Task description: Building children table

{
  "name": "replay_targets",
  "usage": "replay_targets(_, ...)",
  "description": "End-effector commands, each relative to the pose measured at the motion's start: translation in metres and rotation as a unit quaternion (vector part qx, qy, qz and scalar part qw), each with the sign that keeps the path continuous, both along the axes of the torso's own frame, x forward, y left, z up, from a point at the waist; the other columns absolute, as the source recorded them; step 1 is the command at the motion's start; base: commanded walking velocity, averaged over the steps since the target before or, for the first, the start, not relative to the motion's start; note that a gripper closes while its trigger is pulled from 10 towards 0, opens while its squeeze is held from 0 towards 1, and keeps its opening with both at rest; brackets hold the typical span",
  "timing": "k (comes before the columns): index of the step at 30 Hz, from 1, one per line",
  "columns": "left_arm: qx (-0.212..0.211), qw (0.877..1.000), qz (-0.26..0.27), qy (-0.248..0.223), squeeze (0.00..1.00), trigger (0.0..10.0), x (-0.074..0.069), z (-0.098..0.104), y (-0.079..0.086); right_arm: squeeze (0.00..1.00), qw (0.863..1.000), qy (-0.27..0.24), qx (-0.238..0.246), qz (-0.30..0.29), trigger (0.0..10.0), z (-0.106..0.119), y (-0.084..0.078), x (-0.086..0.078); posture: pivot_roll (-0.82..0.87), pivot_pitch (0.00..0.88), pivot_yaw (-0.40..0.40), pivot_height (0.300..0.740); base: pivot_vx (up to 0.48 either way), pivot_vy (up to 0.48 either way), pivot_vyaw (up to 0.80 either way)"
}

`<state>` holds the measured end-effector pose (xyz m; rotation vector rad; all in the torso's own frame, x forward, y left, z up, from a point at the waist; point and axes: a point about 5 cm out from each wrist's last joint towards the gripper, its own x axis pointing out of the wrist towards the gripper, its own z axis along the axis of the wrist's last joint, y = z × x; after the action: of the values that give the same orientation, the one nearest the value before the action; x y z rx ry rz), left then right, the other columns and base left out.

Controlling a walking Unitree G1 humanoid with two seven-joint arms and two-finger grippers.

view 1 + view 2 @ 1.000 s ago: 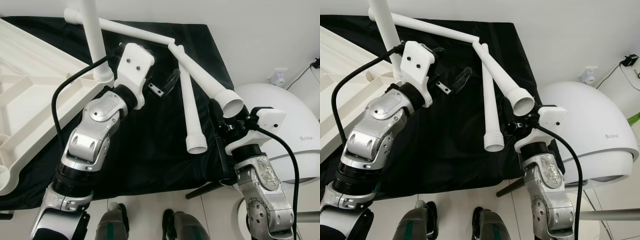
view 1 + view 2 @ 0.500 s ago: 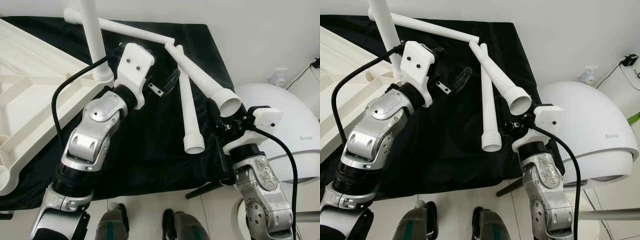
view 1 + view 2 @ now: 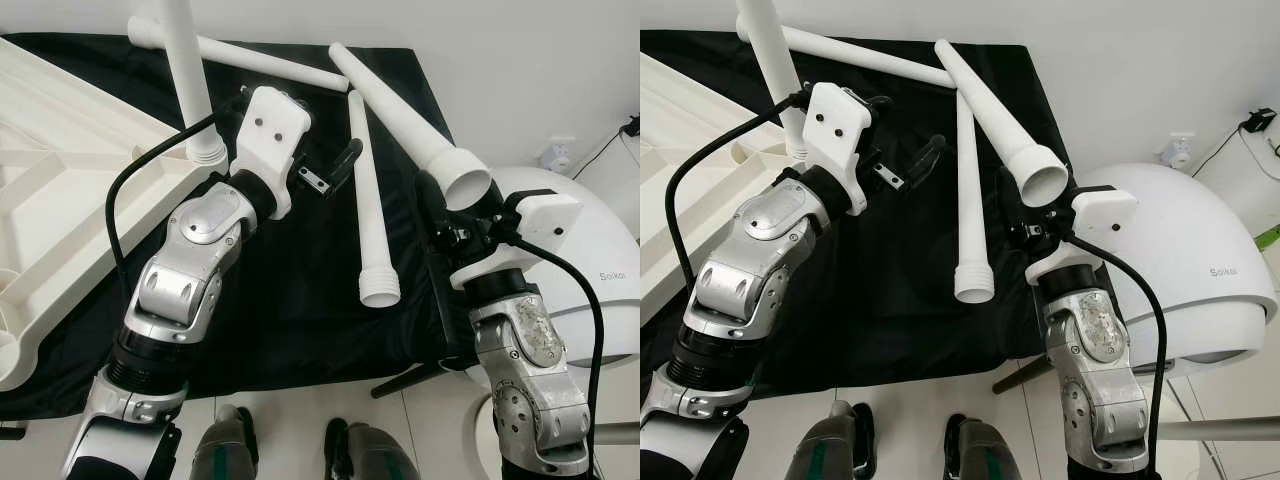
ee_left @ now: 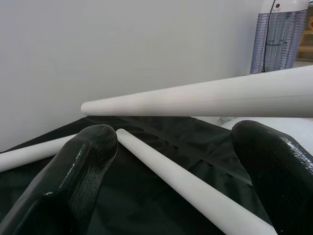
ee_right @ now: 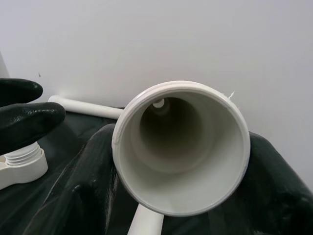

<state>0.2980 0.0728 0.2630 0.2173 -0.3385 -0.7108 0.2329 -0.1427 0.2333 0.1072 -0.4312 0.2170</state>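
1. right tool (image 3: 455,215) clenched on the raised table leg (image 3: 400,120); since 1 s ago its far tip has swung off the other legs.
2. left tool (image 3: 330,170) released, hovering above the black bench (image 3: 300,300).
3. tabletop (image 3: 60,190) at left; judging next: carry leg to socket.

Plain white wall (image 3: 520,60), pale tiled floor (image 3: 290,415), white domed appliance (image 3: 1180,260).

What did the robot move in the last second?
The right gripper, shut on a white table leg, swung the leg's thin end up off the leg lying on the black cloth. That lying leg shifted slightly. The left gripper, tabletop and other legs stayed put.
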Motion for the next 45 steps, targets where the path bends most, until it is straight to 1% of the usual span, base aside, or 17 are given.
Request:
replay_targets(1,0.003,1.0,-0.013,0.002,0.0,10.0,-0.002,-0.001,-0.004,0.0,1.0,-0.013,0.004,0.0,10.0,0.004,-0.001,0.002,-0.03,0.158,-0.042,0.74,0.0,0.0,0.0)
replay_targets(2,0.003,1.0,-0.013,0.002,0.0,10.0,-0.002,-0.001,-0.004,0.0,1.0,-0.013,0.004,0.0,10.0,0.004,-0.001,0.002,-0.03,0.158,-0.042,0.74,0.0,0.0,0.0)
replay_targets(5,0.0,1.0,-0.013,0.002,0.0,10.0,-0.002,-0.001,-0.004,0.0,1.0,-0.002,0.012,-0.001,10.0,0.001,-0.002,0.015,-0.03,0.159,-0.042,0.74,0.0,0.0,0.0)
replay_targets(8,0.001,1.0,-0.012,0.001,0.0,10.0,-0.002,-0.001,-0.004,0.0,1.0,0.004,0.016,-0.002,10.0,-0.001,-0.002,0.02,-0.02,0.16,-0.043,0.74,0.0,0.0,0.0)
replay_targets(11,0.002,1.0,-0.012,0.001,0.0,10.0,-0.002,-0.001,-0.005,0.0,0.999,0.023,0.026,-0.004,10.0,-0.005,-0.003,0.037,-0.02,0.162,-0.044,0.74,0.0,0.0,0.0)
replay_targets(12,0.002,1.0,-0.012,0.001,0.0,10.0,-0.002,-0.001,-0.005,0.0,0.999,0.023,0.026,-0.004,10.0,-0.005,-0.003,0.037,-0.02,0.162,-0.044,0.74,0.0,0.0,0.0)
replay_targets(13,0.002,1.0,-0.01,0.001,0.0,10.0,-0.002,-0.001,-0.004,0.0,0.999,0.03,0.022,-0.006,10.0,-0.008,-0.003,0.044,-0.02,0.162,-0.044,0.74,0.0,0.0,0.0)
replay_targets(14,0.001,1.0,-0.01,0.002,0.0,10.0,-0.002,-0.001,-0.004,0.0,0.998,0.047,0.035,-0.001,10.0,-0.013,-0.003,0.052,-0.01,0.161,-0.046,0.74,0.0,0.0,0.0)
replay_targets(17,0.001,1.0,-0.01,0.002,0.0,10.0,-0.002,-0.001,-0.004,0.0,0.998,0.047,0.035,-0.001,10.0,-0.013,-0.003,0.052,-0.01,0.161,-0.046,0.74,0.0,0.0,0.0)
replay_targets(19,0.0,1.0,-0.007,0.003,0.0,10.0,-0.002,-0.001,-0.004,0.0,0.997,0.068,0.044,0.006,10.0,-0.018,-0.003,0.061,-0.01,0.164,-0.05,0.74,0.0,0.0,0.0)
replay_targets(21,0.0,1.0,-0.005,0.003,0.0,10.0,-0.003,-0.002,-0.003,0.0,0.995,0.084,0.045,0.013,10.0,-0.021,-0.001,0.064,-0.01,0.165,-0.052,0.74,0.0,0.0,0.0)
replay_targets(28,-0.003,1.0,-0.002,0.004,0.0,10.0,-0.004,-0.002,-0.002,0.0,0.994,0.103,0.036,0.026,10.0,-0.027,0.004,0.062,-0.01,0.168,-0.055,0.74,0.0,0.0,0.0)
replay_targets(33,-0.005,1.0,-0.002,0.006,0.0,10.0,-0.004,-0.002,-0.002,0.0,0.992,0.115,0.036,0.042,10.0,-0.03,0.008,0.054,-0.01,0.171,-0.053,0.74,0.0,0.0,0.0)
replay_targets(35,-0.005,1.0,-0.002,0.006,0.0,10.0,-0.004,-0.002,-0.002,0.0,0.992,0.115,0.036,0.042,10.0,-0.03,0.008,0.054,-0.01,0.171,-0.053,0.74,0.0,0.0,0.0)
replay_targets(42,-0.006,1.0,-0.004,0.007,0.0,10.0,-0.004,-0.003,-0.003,0.0,0.988,0.144,0.032,0.05,10.0,-0.035,0.004,0.043,-0.02,0.172,-0.053,0.74,0.0,0.0,0.0)
replay_targets(44,-0.006,1.0,-0.004,0.007,0.0,10.0,-0.004,-0.003,-0.003,0.0,0.988,0.144,0.032,0.05,10.0,-0.035,0.004,0.043,-0.02,0.172,-0.053,0.74,0.0,0.0,0.0)
replay_targets(45,-0.006,1.0,-0.005,0.007,0.0,10.0,-0.004,-0.003,-0.003,0.0,0.986,0.154,0.032,0.05,10.0,-0.034,0.002,0.039,-0.03,0.172,-0.053,0.74,0.0,0.0,0.0)
